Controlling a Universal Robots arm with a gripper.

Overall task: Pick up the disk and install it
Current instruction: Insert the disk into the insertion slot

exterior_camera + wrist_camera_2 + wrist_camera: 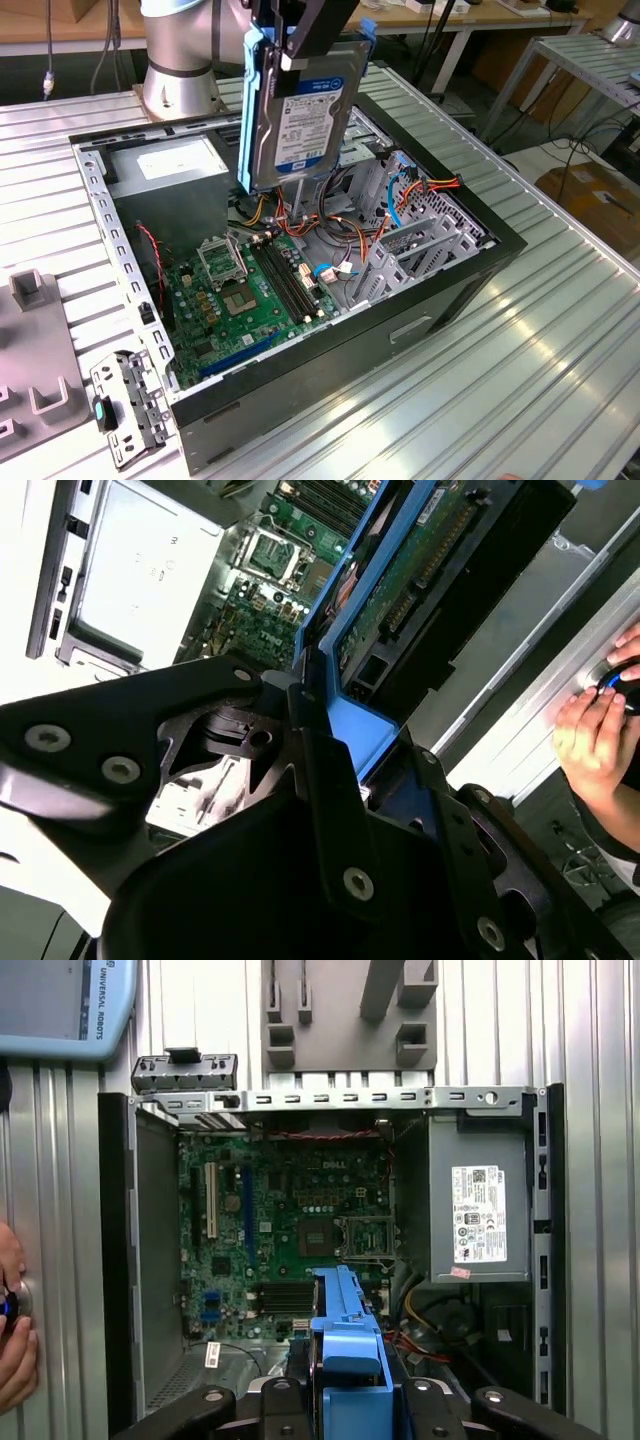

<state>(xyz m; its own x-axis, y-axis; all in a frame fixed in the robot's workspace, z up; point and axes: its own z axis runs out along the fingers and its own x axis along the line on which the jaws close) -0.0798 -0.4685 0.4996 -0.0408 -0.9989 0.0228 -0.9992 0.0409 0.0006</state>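
The gripper (298, 50) was clamped on the upper end of the disk (262, 150), gripping it across its thickness; the disk hung on edge at the upper middle of the exterior view, above the open computer case (95, 210) and clear of the motherboard (250, 290); in the first wrist view its blue rail (345, 1335) showed end-on over the case; I judged the drive a stiff, dense metal block, fairly heavy, smooth-faced and sensitive to knocks; its white label (310, 130) had a blue band and black print; the power supply (165, 165) bore a white sticker (478, 1215); I left that print unread; a person's hand (592, 730) was outside the case
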